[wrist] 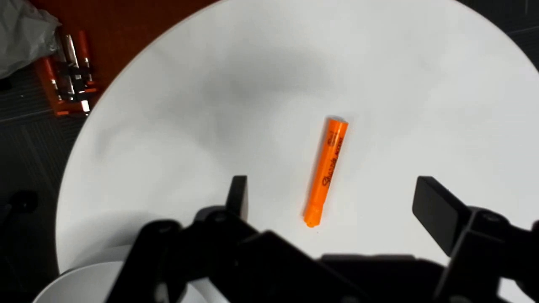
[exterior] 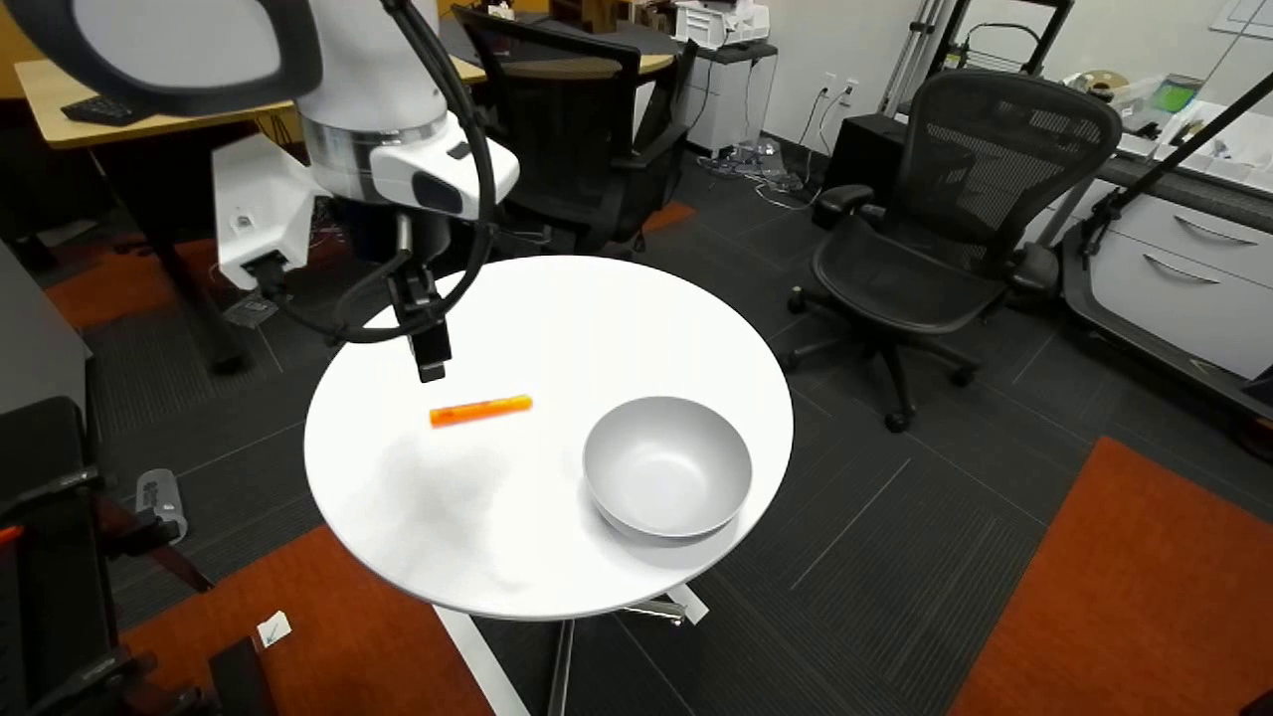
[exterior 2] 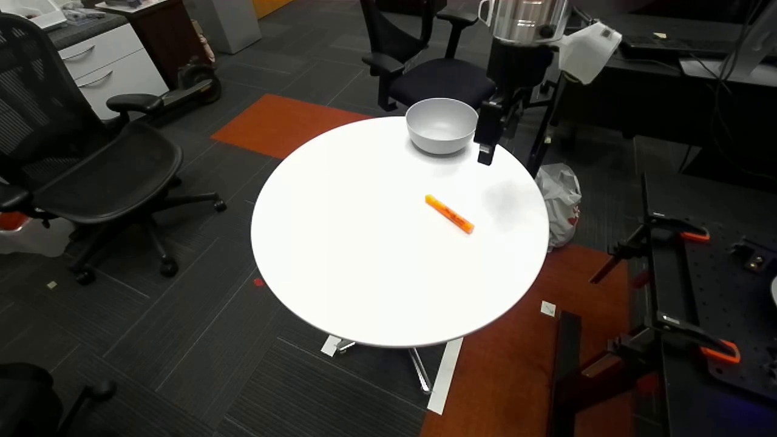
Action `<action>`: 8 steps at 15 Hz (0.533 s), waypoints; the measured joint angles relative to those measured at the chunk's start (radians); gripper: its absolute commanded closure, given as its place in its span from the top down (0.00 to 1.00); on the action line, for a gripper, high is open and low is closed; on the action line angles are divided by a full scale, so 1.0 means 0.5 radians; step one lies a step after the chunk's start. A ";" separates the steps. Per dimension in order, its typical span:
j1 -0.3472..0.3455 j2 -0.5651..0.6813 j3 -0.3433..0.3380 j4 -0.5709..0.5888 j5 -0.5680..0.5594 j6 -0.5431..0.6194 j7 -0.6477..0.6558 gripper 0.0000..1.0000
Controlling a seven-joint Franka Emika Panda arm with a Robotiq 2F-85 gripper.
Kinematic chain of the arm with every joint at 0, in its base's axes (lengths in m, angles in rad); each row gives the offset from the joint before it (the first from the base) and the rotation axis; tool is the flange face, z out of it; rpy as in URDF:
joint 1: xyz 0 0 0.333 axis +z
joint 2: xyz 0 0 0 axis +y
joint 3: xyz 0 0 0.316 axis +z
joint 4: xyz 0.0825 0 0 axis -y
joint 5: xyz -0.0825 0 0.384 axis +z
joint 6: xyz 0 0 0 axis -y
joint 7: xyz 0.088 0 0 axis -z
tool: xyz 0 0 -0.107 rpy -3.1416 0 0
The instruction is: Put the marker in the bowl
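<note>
The black two-fingered gripper (wrist: 331, 200) hangs spread wide, holding nothing. Below it, the slim orange cylindrical marker (wrist: 325, 173) lies on the round white table (exterior: 597, 328); below and to the gripper's side sits the round light-grey bowl (exterior: 666, 467). Grasping, carrying and releasing all seem left.

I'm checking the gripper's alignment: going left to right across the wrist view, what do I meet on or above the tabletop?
From the left: bowl, partly cut off at the bottom edge → one gripper fingertip → orange marker → opposite fingertip.
</note>
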 measured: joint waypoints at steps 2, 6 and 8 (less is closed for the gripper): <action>0.009 0.130 0.038 0.043 0.013 0.103 0.086 1.00; 0.023 0.356 0.094 0.133 0.016 0.247 0.251 1.00; 0.039 0.452 0.099 0.180 0.016 0.289 0.323 1.00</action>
